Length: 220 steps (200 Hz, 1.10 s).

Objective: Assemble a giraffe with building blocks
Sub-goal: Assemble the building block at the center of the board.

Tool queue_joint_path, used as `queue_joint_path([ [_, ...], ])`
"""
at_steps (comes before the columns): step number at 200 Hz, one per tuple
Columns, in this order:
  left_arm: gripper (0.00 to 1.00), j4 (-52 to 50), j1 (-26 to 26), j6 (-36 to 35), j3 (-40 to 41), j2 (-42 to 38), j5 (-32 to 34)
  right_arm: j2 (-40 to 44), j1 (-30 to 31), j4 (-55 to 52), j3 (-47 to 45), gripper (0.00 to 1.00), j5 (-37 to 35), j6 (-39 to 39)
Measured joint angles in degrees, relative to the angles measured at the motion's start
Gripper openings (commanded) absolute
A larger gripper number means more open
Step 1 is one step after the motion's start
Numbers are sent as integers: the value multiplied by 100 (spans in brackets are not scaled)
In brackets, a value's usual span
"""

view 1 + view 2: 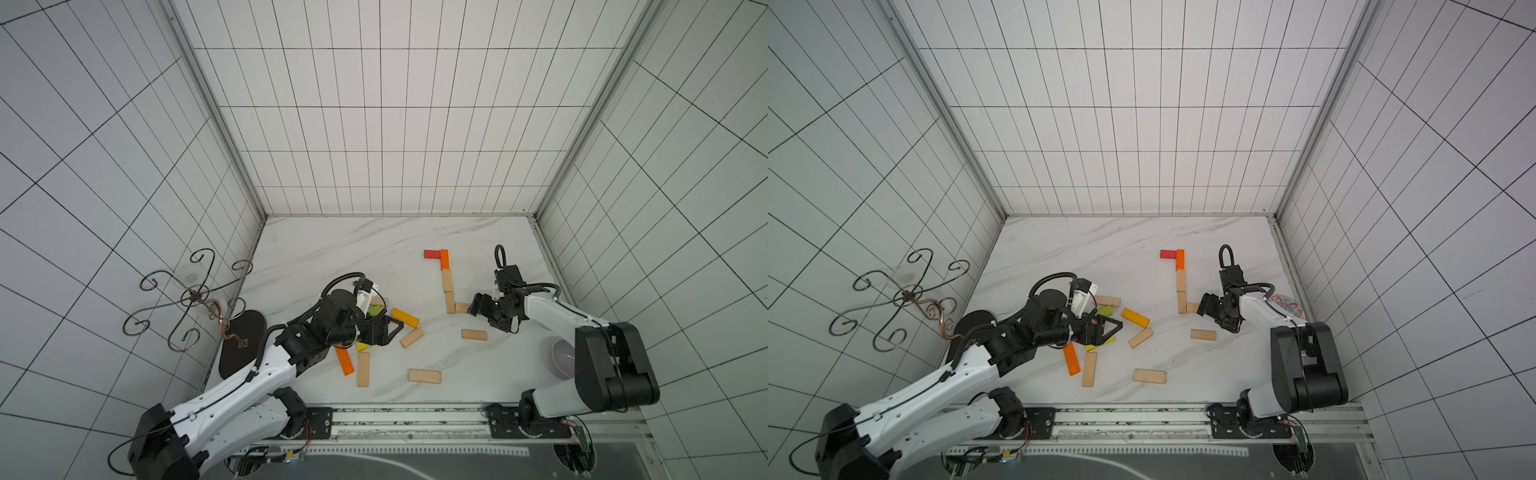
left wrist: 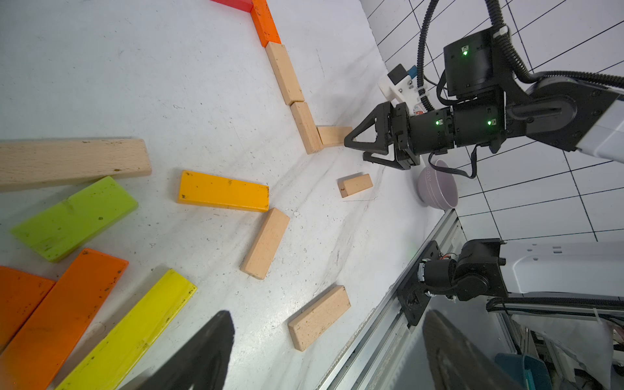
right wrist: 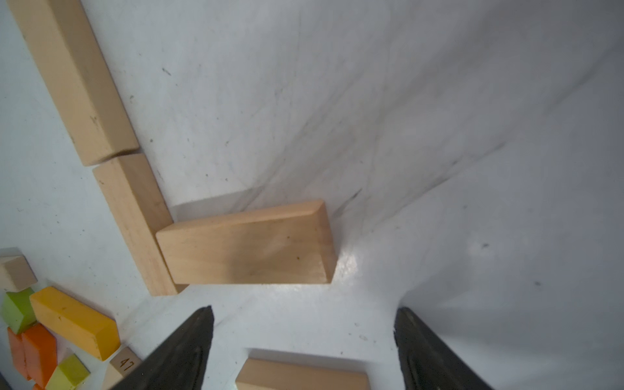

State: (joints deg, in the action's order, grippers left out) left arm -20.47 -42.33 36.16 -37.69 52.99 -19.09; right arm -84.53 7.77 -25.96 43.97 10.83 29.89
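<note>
The giraffe [image 1: 450, 302] is laid flat on the desk [image 1: 332, 257], not built upward, so each block only needs to touch its neighbour. A red block [image 1: 432, 253] makes the head and touches the side of an orange block [image 1: 444, 258]. Below this, two plain neck blocks [image 1: 447, 281] continue end to end in one line. At the lower end a body block [image 3: 250, 250] lies across, with its short end against the last neck block, so the figure turns a corner where the back begins. The right hand [image 3: 304, 314] is low over the desk just beside this body block, its fingers wide apart with nothing between them. I judge that the piece is in place and that the back needs another one. A spare block [image 1: 473, 334] lies near this hand, on the robot's side, and seems the easiest next piece. The left hand [image 1: 390, 330] hangs over the pile [image 2: 74, 216] of coloured and plain blocks, also wide open and empty, probably because the stock lies within its reach. Nothing fixes the blocks, so a careless push on the body block would bend the neck line.
</note>
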Motion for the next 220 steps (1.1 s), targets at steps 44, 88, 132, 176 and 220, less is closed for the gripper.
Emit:
queue_joint_path([
  [44, 88, 0, 0, 0, 0, 0, 0, -201, -2, -48, 238, 81, -114, -343],
  [88, 88, 0, 0, 0, 0, 0, 2, -317, 0, -35, 356, 77, -57, -579],
  [132, 88, 0, 0, 4, 0, 0, 2, -470, 15, -48, 413, 75, 98, -758],
  [176, 88, 0, 0, 4, 0, 0, 2, -573, 66, -26, 555, 75, 177, -898],
  [220, 88, 0, 0, 4, 0, -17, 2, -612, 83, -26, 560, 73, 192, -992],
])
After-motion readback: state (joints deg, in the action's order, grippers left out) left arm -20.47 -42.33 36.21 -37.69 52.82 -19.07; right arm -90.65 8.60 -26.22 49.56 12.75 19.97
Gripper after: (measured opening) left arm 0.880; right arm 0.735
